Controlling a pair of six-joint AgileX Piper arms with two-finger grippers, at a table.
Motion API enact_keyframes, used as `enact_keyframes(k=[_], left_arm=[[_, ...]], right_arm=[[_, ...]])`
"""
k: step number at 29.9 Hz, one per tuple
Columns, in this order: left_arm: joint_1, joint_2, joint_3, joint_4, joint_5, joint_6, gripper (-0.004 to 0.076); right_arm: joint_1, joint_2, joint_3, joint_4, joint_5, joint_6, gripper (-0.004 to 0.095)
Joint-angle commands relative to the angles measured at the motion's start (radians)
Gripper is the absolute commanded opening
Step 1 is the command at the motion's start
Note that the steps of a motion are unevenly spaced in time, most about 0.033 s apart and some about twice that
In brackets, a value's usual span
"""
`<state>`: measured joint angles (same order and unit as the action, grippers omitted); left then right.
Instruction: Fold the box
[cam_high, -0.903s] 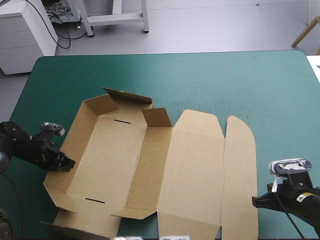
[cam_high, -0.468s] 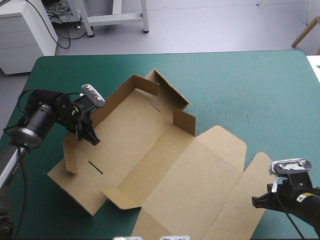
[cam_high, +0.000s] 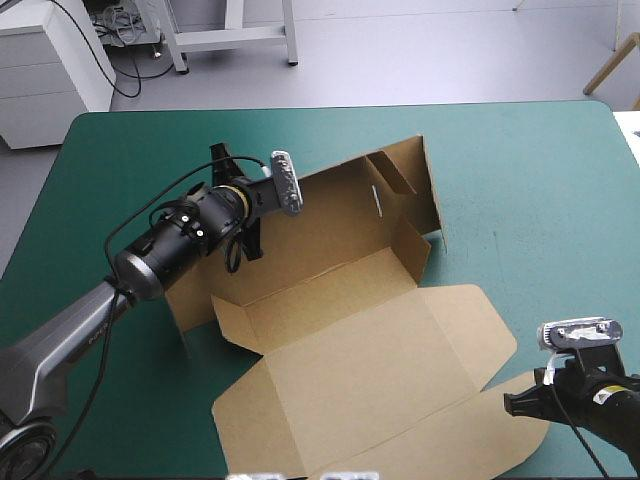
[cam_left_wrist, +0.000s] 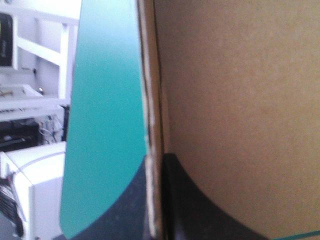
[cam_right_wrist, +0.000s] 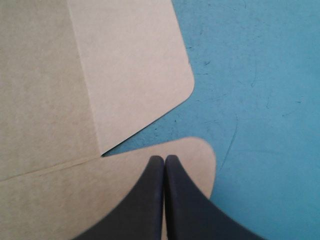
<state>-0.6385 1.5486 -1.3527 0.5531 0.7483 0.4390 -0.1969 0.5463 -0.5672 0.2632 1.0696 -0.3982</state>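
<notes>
Two grippers, one grip: left gripper (cam_left_wrist: 156, 161) clamps a raised wall of the brown box (cam_high: 340, 225), tilted up mid-table, while right gripper (cam_right_wrist: 164, 160) sits pinched empty over the lid (cam_high: 370, 390), so the board may twist loose.

Grey floor (cam_high: 420, 50) w/ white cabinet (cam_high: 50, 70) beyond teal-green table (cam_high: 520, 170).

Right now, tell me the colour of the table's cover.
Teal-green; the cover shows best in the high view.

We are seeing the box (cam_high: 350, 360) as matt brown board, the teal-green cover (cam_high: 530, 180) as matt and faintly scuffed, the right pincer (cam_right_wrist: 164, 160) as smooth, perhaps plastic.
</notes>
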Motion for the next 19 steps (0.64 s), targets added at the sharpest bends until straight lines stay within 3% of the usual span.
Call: enact_keyframes(k=[1, 12, 19], left_arm=[[-0.061, -0.037, -0.036, 0.092, -0.1, -0.009, -0.001], [-0.258, -0.037, -0.036, 0.231, -0.176, -0.009, -0.001], [-0.28, -0.037, -0.033, 0.273, -0.23, -0.027, -0.001]], right_arm=[[-0.006, 0.006, -0.024, 0.013, -0.036, -0.011, -0.0019], [-0.006, 0.006, -0.024, 0.013, -0.036, -0.011, -0.0019], [-0.006, 0.006, -0.024, 0.013, -0.036, -0.011, -0.0019]])
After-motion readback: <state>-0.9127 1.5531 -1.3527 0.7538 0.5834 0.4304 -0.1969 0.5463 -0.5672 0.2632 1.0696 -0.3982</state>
